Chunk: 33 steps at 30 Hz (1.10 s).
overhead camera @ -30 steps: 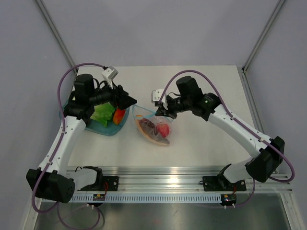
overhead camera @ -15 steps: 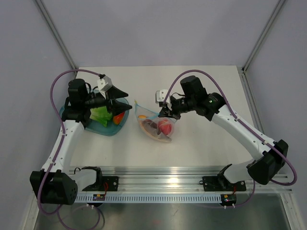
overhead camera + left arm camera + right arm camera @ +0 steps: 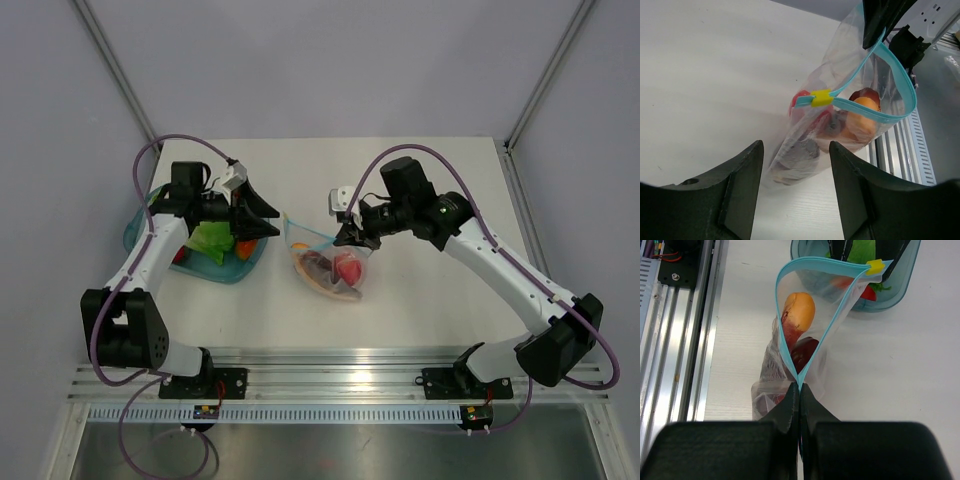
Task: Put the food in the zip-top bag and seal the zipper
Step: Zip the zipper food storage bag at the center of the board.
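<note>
The clear zip-top bag (image 3: 330, 265) stands open on the table with its teal-blue zipper (image 3: 785, 347) spread in a loop and a yellow slider (image 3: 820, 98) at the far end. Inside lie the food pieces: an orange one (image 3: 799, 310), a red round one (image 3: 346, 268) and dark purple ones (image 3: 800, 152). My right gripper (image 3: 799, 386) is shut on the zipper's near end and holds it up. My left gripper (image 3: 270, 220) is open and empty, just left of the bag, above the bowl's right edge. The bag's slider end faces it in the left wrist view.
A teal translucent bowl (image 3: 228, 268) sits left of the bag and holds green, red and orange toy pieces (image 3: 212, 240). An aluminium rail (image 3: 340, 385) runs along the table's near edge. A white camera mount sits on the right gripper.
My left arm has swung and its gripper has moved down and turned. My right gripper has kept its hold on the zipper and barely shifted.
</note>
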### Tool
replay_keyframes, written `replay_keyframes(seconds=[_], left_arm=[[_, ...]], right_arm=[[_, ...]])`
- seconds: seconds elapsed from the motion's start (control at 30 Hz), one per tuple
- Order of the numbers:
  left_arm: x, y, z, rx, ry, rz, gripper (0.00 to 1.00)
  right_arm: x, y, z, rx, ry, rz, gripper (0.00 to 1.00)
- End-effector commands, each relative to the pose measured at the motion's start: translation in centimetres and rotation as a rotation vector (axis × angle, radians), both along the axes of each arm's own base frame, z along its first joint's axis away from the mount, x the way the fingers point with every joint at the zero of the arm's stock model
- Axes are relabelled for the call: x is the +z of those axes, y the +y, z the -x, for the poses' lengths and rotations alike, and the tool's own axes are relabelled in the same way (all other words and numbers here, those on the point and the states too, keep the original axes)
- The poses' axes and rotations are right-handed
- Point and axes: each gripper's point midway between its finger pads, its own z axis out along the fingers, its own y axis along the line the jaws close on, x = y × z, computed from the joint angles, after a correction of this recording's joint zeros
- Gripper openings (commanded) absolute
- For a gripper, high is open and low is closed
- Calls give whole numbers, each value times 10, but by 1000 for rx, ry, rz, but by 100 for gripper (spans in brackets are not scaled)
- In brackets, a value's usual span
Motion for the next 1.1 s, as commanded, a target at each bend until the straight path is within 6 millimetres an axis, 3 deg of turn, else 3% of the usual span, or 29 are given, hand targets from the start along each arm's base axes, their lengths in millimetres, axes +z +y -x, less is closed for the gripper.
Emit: replay_keyframes(seconds=[0.0,0.2,0.43,0.5,0.6,0.63,0.83,0.87,0.9,0.93,0.97,1.07], left_arm=[[16,-7,8,-95,-80,49,58],[11,-26,22,-189,-74,79,58],[17,-28,18,-209,-86,106,55],[20,-28,17,-214,-86,117,49],[22,-29,18,-218,-102,148,22],[21,-29,21,-216,-103,158,3],[23,-30,20,-176,-45,227,0],[22,-30,21,-174,-45,227,0],[25,-28,26,-172,-79,223,0],[27,-27,27,-173,-89,223,0],[29,-26,28,-171,-100,223,0],[37,-26,30,-180,-120,205,0]], right_arm=[[37,4,0,41,-85,-78,0],[38,8,-3,44,-72,-80,0],[36,9,-6,37,-71,-71,0],[36,8,-8,31,-74,-71,0],[35,8,-11,17,-78,-69,0],[36,8,-11,15,-79,-70,0],[35,5,-13,-9,-70,-67,0],[35,4,-16,-31,-61,-66,2],[35,2,-22,-86,-45,-63,23],[35,2,-22,-87,-45,-63,23],[35,0,-25,-113,-37,-61,35],[37,-1,-26,-129,-32,-64,45]])
